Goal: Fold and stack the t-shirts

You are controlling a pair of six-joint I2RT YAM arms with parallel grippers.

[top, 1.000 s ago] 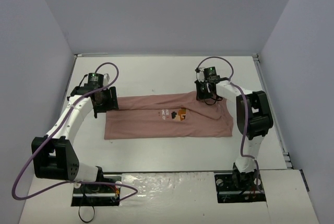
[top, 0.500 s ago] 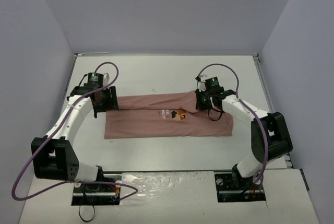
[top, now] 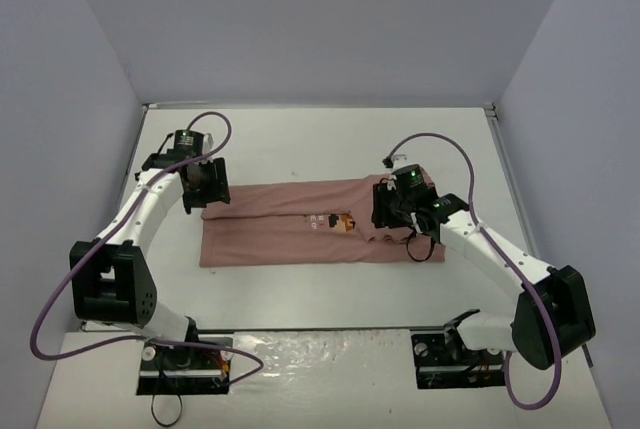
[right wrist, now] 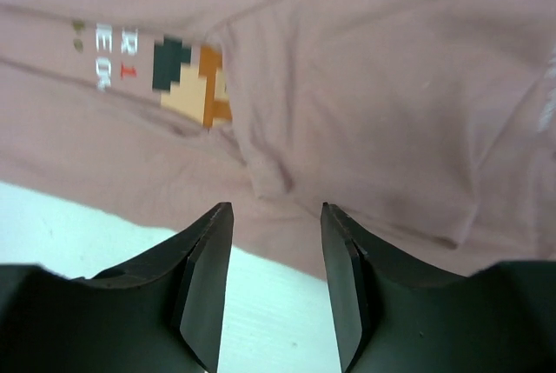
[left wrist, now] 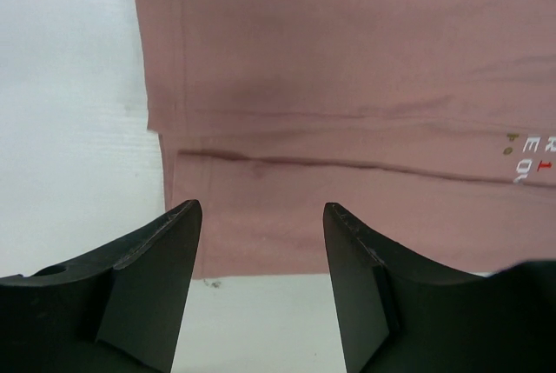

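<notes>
On the white table (top: 300, 139), seen from the camera above, one dusty-pink t-shirt (top: 290, 234) lies flat as a long band across the middle, running from 9 o'clock to 3 o'clock. It is already folded lengthwise, and a crease line runs along the band. At the 3 o'clock end a layer of the cloth is turned back over the band, toward 9 o'clock. The edge of this layer covers one side of the small pixel print (right wrist: 187, 77). Next to the print, on its 9 o'clock side, there are small white letters (left wrist: 526, 156).

The left gripper (top: 208, 189) stands over the 9 o'clock end of the shirt, at the far corner. Its fingers are moderately apart and there is nothing between them. In the left wrist view only the cloth and a strip of table are visible under them.

The right gripper (top: 388, 214) is above the turned-back layer, a little toward 3 o'clock from the print. Its fingers are also apart, with a medium gap, and they hold nothing. The tips do not touch the cloth.

A purple cable (top: 430, 139) makes a loop above each arm
</notes>
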